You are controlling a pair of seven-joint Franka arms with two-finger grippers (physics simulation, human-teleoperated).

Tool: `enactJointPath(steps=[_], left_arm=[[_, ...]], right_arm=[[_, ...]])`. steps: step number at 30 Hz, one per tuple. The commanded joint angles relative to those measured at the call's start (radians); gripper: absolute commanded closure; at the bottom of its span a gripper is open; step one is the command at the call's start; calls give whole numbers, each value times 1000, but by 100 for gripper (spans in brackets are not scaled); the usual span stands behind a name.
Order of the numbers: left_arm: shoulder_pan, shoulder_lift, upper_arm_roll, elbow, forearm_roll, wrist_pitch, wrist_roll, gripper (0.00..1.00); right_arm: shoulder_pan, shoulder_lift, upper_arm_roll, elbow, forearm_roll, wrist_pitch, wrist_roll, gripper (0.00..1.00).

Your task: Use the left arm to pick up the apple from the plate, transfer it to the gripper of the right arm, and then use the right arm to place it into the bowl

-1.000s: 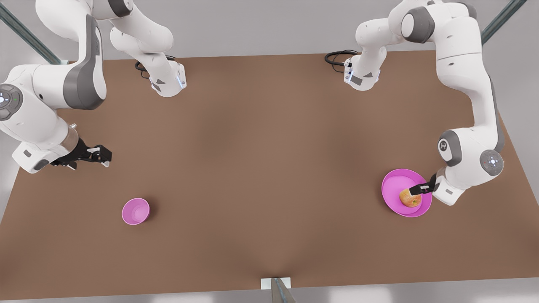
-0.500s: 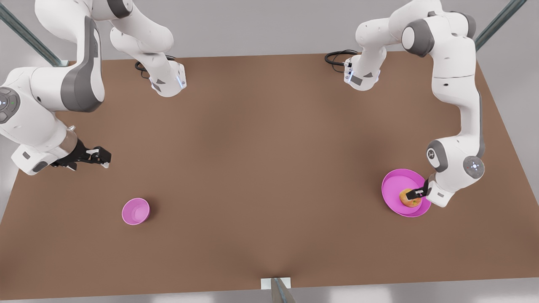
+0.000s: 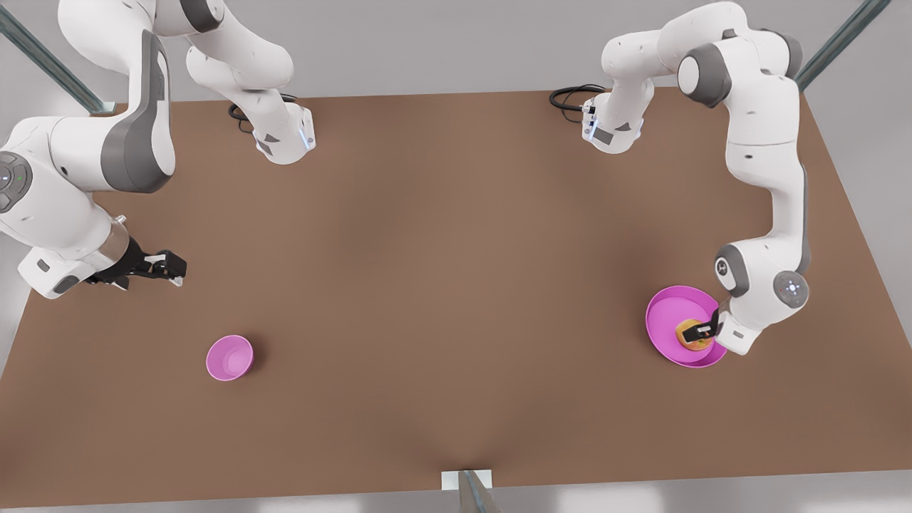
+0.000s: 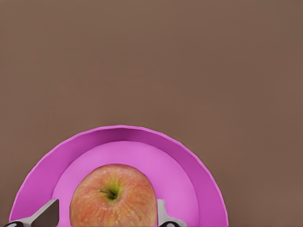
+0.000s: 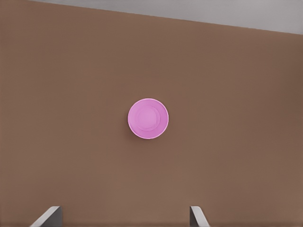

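On the plate (image 3: 666, 320), the apple (image 4: 113, 196) sits between the left gripper's (image 3: 707, 330) spread fingers (image 4: 45, 213); right gripper (image 3: 167, 268) waits unclenched, far left.

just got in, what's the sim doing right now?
The left gripper is down over the apple on the plate, at the front view's right. Its fingers are open on either side of the apple, with a clear gap on only one side, so nothing is gripped yet. The right gripper waits open above the table at the front view's left, with the bowl empty nearby.
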Motion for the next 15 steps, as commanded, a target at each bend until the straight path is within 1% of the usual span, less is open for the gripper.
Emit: enactJointPath(steps=[1, 15], left_arm=[[-1, 5, 0, 1, 2, 29, -6, 0], [-1, 51, -3, -4, -3, 52, -11, 0]], right_arm=[[0, -1, 0, 0, 0, 0, -1, 0], [-8, 7, -1, 1, 2, 1, -1, 0]])
